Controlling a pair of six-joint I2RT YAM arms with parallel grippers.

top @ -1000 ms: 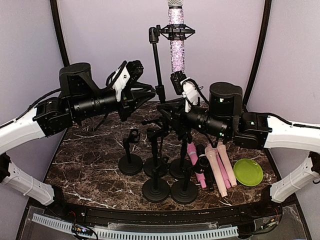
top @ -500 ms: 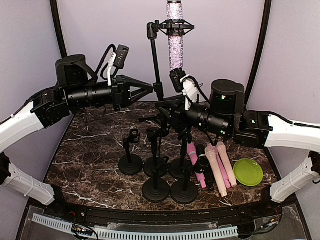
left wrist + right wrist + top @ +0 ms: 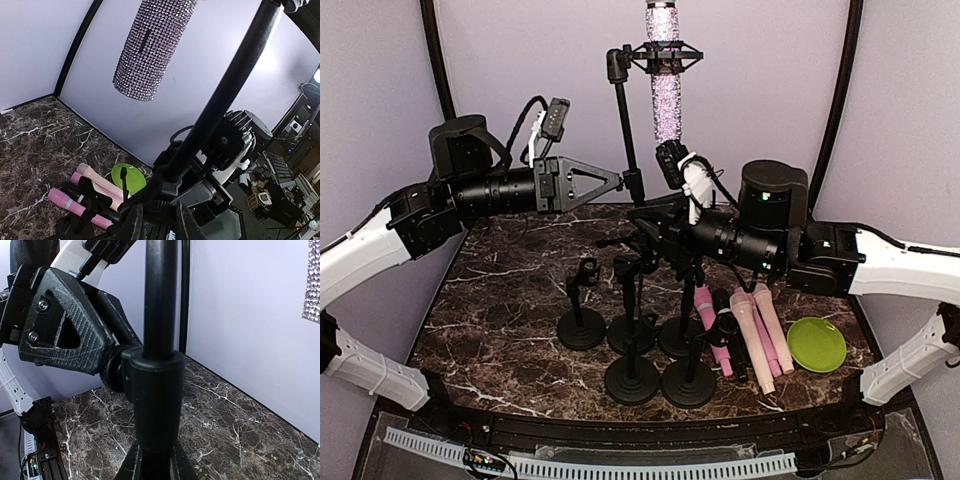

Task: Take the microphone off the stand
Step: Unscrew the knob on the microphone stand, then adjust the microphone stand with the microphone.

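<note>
A tall black stand [image 3: 625, 130] rises at the back middle. Its shock mount [image 3: 665, 58] holds a glittery lilac microphone [image 3: 666, 95] upright, and the microphone's lower end [image 3: 155, 45] hangs free in the left wrist view. My left gripper [image 3: 619, 182] reaches in from the left, shut on the ribbed knob [image 3: 158, 210] at the pole's collar. From the right, my right gripper [image 3: 646, 214] is shut on the stand's thick collar [image 3: 152, 400] just below. The left gripper's fingers [image 3: 65, 325] meet the knob beside that collar. Neither gripper touches the microphone.
Several short empty stands [image 3: 631, 345] cluster at the table's middle front. Pink and black microphones [image 3: 750, 335] lie to their right, beside a green plate [image 3: 817, 343]. The lilac back wall stands close behind the tall stand.
My left wrist has rolled round while gripping the knob. The top of the stand and the microphone have shifted slightly left. The right arm has stayed put.
</note>
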